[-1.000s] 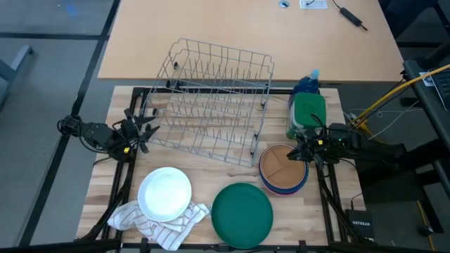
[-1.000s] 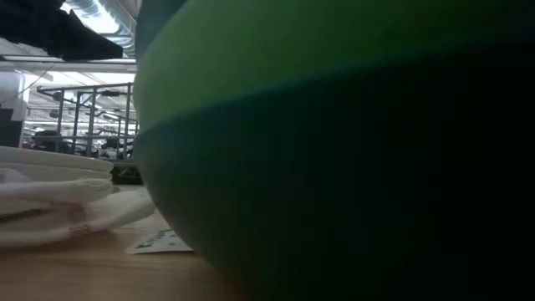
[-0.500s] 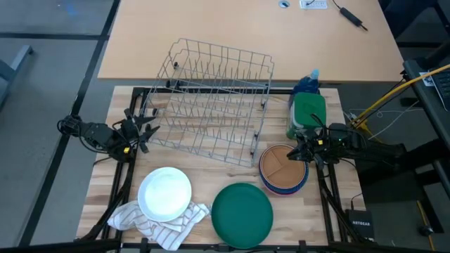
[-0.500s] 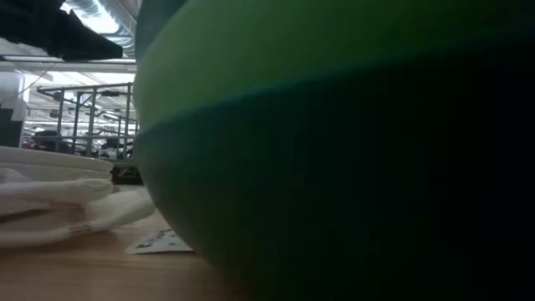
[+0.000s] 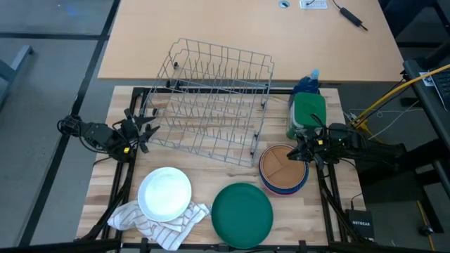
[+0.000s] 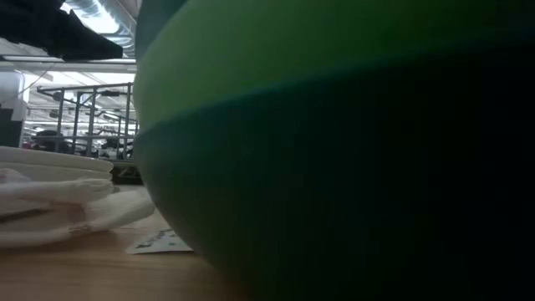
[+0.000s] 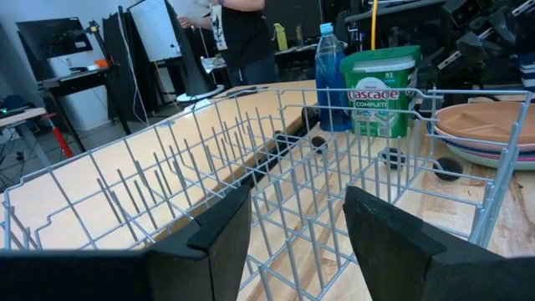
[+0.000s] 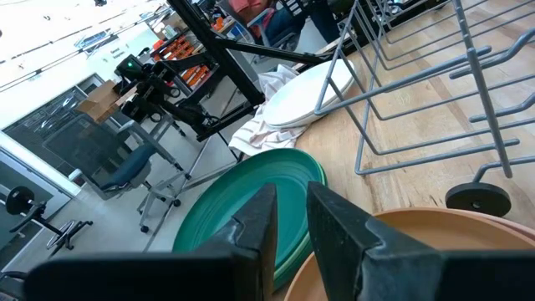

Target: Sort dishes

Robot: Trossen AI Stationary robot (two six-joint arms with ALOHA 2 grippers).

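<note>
A white plate (image 5: 165,193) lies on a striped cloth (image 5: 162,223) near the table's front left. Next to it, a dark green plate (image 5: 242,214) rests flat on the wood; it fills most of the low view (image 6: 334,150). A tan-brown plate (image 5: 281,165) tops a stack of pink and blue dishes (image 5: 285,186) at the right. My left gripper (image 7: 297,201) stands open at the table's left edge, pointing level at the wire dish rack (image 5: 218,98). My right gripper (image 8: 291,191) hovers by the stack's right rim, with a narrow gap between its fingers and nothing in it.
A green-lidded container (image 5: 309,112) and a blue bottle (image 5: 307,83) stand at the far right, behind the stack. The wire rack takes up the table's far middle. A larger tan table (image 5: 246,35) lies beyond. A person stands in the room behind (image 7: 242,33).
</note>
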